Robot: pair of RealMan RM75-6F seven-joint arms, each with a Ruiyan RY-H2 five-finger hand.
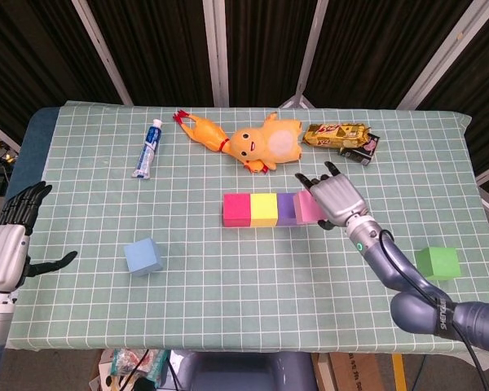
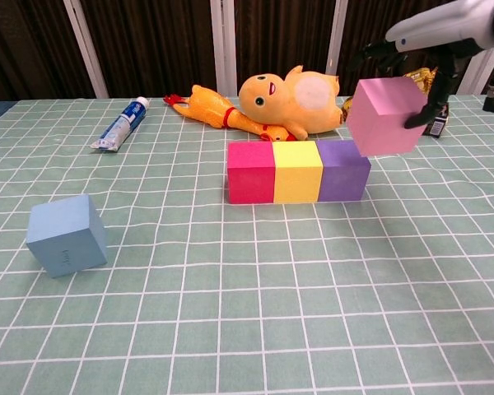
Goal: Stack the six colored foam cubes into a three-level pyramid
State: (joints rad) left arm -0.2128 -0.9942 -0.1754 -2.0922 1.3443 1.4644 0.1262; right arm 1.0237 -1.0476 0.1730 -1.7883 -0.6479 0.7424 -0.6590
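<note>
A row of magenta [image 1: 236, 209], yellow [image 1: 264, 209] and purple [image 2: 343, 170] cubes sits mid-table. My right hand [image 1: 336, 198] grips a light pink cube [image 2: 385, 116] in the air, just above and right of the purple cube's right end. A light blue cube [image 1: 143, 256] lies tilted at front left. At the right edge rests a green cube [image 1: 438, 262]. My left hand [image 1: 8, 243] hovers off the table's left edge, fingers spread, holding nothing.
At the back lie a toothpaste tube [image 1: 148, 148], a rubber chicken [image 1: 200, 130], a yellow plush toy [image 1: 267, 144], a gold snack bag [image 1: 335, 134] and a small dark carton [image 2: 420, 117]. The green checked cloth [image 1: 228, 277] covers the table.
</note>
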